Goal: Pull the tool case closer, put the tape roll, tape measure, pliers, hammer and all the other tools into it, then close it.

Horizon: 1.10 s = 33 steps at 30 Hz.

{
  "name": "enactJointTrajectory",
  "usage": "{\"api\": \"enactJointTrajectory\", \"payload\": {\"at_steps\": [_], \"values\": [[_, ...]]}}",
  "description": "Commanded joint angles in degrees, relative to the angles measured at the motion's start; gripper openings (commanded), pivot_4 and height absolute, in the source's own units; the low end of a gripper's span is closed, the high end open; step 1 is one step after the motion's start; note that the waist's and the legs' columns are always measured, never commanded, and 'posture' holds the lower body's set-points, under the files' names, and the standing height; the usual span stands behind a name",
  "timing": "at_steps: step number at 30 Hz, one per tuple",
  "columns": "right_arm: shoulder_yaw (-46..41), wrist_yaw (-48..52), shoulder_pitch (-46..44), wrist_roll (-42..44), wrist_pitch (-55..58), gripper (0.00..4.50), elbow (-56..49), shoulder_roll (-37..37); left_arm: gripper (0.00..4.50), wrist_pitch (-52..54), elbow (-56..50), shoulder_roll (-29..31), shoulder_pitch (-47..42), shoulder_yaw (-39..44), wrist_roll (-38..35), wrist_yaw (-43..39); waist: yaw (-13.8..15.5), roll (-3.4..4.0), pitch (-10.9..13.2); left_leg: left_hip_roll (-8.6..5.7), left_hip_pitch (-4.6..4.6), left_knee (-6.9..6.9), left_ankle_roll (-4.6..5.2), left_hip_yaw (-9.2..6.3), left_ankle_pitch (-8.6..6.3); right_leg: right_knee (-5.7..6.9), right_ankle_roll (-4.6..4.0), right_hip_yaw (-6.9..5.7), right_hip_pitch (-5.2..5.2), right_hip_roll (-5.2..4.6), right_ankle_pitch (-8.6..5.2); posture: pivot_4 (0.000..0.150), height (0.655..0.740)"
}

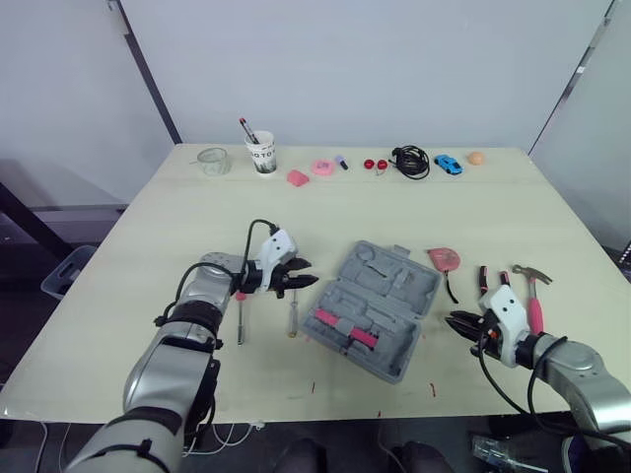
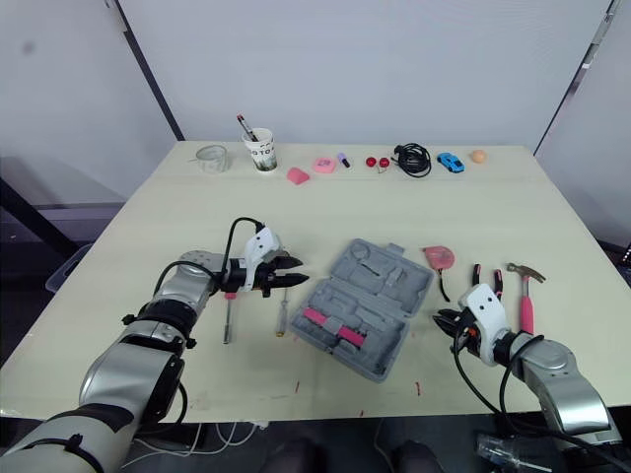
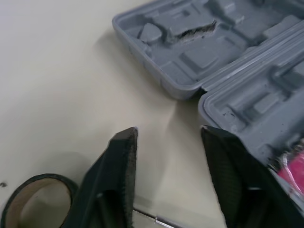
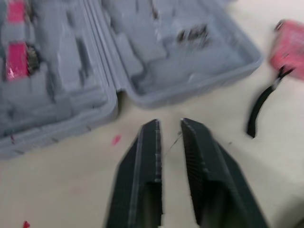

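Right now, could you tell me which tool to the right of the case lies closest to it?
The pink tape measure, just beside the tool case; the pliers and hammer lie farther to the right.

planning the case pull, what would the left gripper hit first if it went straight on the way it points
Probably the open grey tool case: the left gripper points across a short strip of table at its near edge, around the hinge. Height is unclear, so it might skim over.
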Motion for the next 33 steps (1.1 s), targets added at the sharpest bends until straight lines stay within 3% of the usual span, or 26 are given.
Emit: {"api": "enactJointTrajectory", "payload": {"at_steps": [1, 2, 11, 33], "values": [[1.97, 0.60, -2.38, -2.11, 0.41, 0.00, 0.27, -0.65, 0.57, -1.60, 3.99, -1.01, -3.68, -0.18, 2.15, 2.11, 0.02, -0.04, 0.02, 0.00, 0.00, 0.00, 0.00, -0.01, 0.00, 0.01, 0.00, 0.00, 0.00, 0.00, 0.00, 0.150, 0.7400], [2.36, 0.58, -2.83, -2.35, 0.67, 0.00, 0.58, -0.46, 0.18, -1.86, 4.77, -1.26, -4.17, -0.27, 2.75, 2.36, 0.01, -0.04, 0.02, 0.00, 0.00, 0.01, 0.00, -0.02, 0.00, 0.01, 0.00, -0.01, 0.00, 0.00, 0.00, 0.150, 0.7400], [7.01, -0.48, -8.35, -5.91, 1.63, 0.00, 5.09, 2.82, 0.18, -1.16, 9.43, -5.09, -7.06, -0.91, 6.95, 6.33, 0.01, -0.11, 0.02, 0.00, -0.02, 0.02, 0.00, -0.03, 0.00, 0.02, 0.00, -0.03, 0.00, 0.00, 0.00, 0.150, 0.7400], [8.37, -0.83, -9.04, -7.44, 1.86, 0.00, 5.79, 5.85, 0.18, 0.68, 11.18, -8.52, -7.68, -0.34, 9.98, 9.38, -0.01, -0.13, 0.02, 0.00, -0.02, 0.03, -0.01, -0.03, 0.00, 0.03, 0.01, -0.03, 0.00, 0.00, 0.01, 0.150, 0.7400]]}}
